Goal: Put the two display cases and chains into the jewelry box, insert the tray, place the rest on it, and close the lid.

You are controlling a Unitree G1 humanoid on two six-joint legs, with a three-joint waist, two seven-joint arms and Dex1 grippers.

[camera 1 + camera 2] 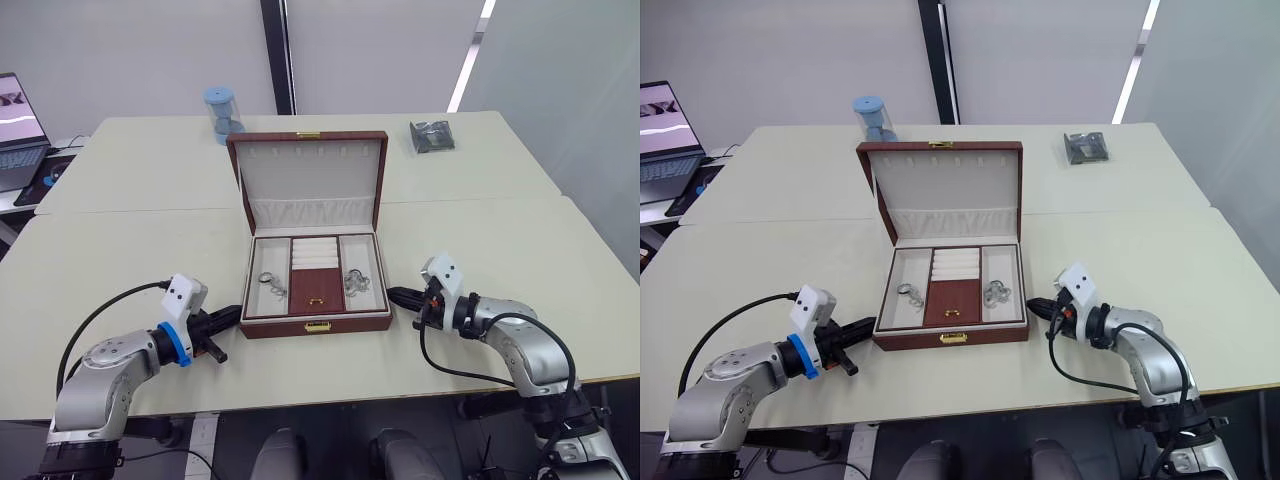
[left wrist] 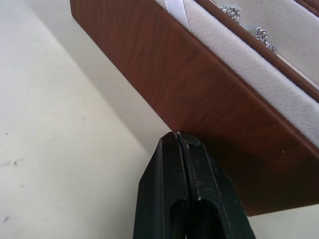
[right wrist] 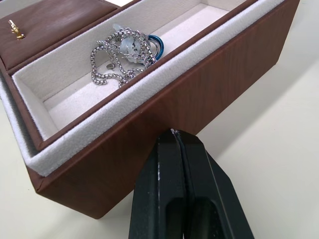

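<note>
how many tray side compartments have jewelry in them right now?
2: chains in the tray's left compartment and right compartment. Anything beneath the tray is hidden.

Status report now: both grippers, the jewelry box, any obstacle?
Left gripper shut, at box's left wall. Right gripper shut, at right wall. Jewelry box open, tray in, lid upright. Nothing blocking the lid.

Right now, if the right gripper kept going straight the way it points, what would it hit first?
Most likely the outer side wall of the jewelry box: the right gripper, its fingers shut, points at that wood-grain wall from close by, below the compartment holding the chains.
</note>
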